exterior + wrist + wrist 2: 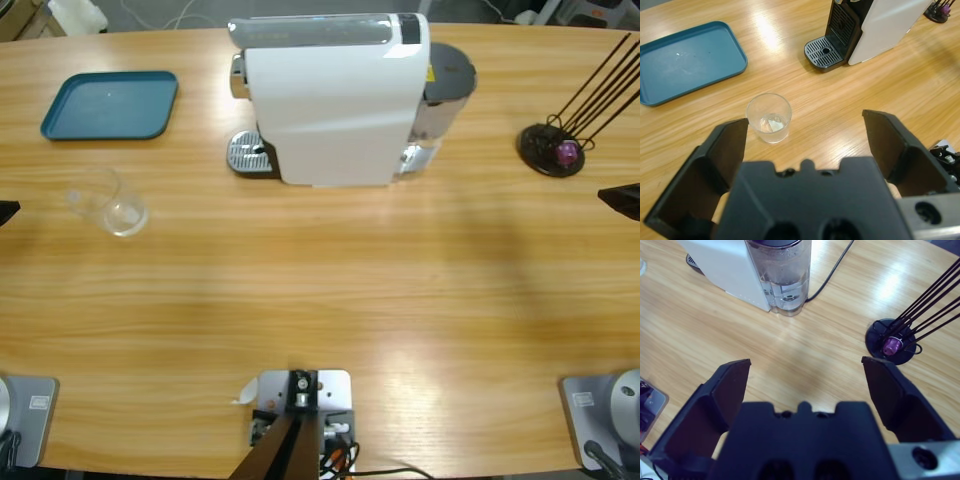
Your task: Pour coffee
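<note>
Both end effectors (805, 132) (805, 372) gape wide (empty), glass (769, 118) near table (330, 300) edge

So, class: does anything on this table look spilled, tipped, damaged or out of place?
Nothing stands out. The clear cup stands upright and empty, the blue tray lies flat, and the coffee machine sits square.

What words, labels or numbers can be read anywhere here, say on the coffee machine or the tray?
No text here can be read.
Coffee machine: a small yellow sticker shows at its right side in the high view, too small to read; no brand name shows on its white casing.
Blue tray: plain, no lettering.
Clear cup: no markings visible.
Capsule holder: the purple capsule shows no readable print.
</note>
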Controlling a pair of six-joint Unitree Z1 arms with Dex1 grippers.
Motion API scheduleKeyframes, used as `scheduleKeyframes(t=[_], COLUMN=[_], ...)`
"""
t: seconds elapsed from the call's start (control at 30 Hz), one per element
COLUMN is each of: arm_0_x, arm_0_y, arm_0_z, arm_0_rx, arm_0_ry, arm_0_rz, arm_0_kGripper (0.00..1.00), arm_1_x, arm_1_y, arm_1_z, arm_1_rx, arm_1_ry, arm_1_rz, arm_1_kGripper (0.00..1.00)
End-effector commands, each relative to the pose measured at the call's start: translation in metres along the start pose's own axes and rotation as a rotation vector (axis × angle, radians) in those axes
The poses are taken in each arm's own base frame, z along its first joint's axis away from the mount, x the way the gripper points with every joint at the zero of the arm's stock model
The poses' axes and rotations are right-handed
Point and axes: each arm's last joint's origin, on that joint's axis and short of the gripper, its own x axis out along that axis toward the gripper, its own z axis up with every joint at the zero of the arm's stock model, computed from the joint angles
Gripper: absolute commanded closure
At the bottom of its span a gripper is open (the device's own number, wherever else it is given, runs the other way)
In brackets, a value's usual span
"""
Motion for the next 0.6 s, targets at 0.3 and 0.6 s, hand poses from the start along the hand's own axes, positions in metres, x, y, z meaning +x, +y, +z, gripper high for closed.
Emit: scheduleKeyframes(t=[0.3,0.6], arm_0_x=[0.001,0.012], arm_0_y=[0.002,-0.002], arm_0_z=[-0.009,0.037], arm_0_rx=[-0.018,-0.089], arm_0_ry=[0.006,-0.039], arm_0_rz=[0.020,-0.015], arm_0_kGripper=[0.000,0.003], arm_1_x=[0.003,0.009], arm_1_y=[0.001,0.000], arm_1_z=[0.000,0.004], arm_1_rx=[0.005,0.006], arm_1_ry=[0.011,0.037], arm_1_rz=[0.005,0.006], arm_1_kGripper=[0.000,0.000])
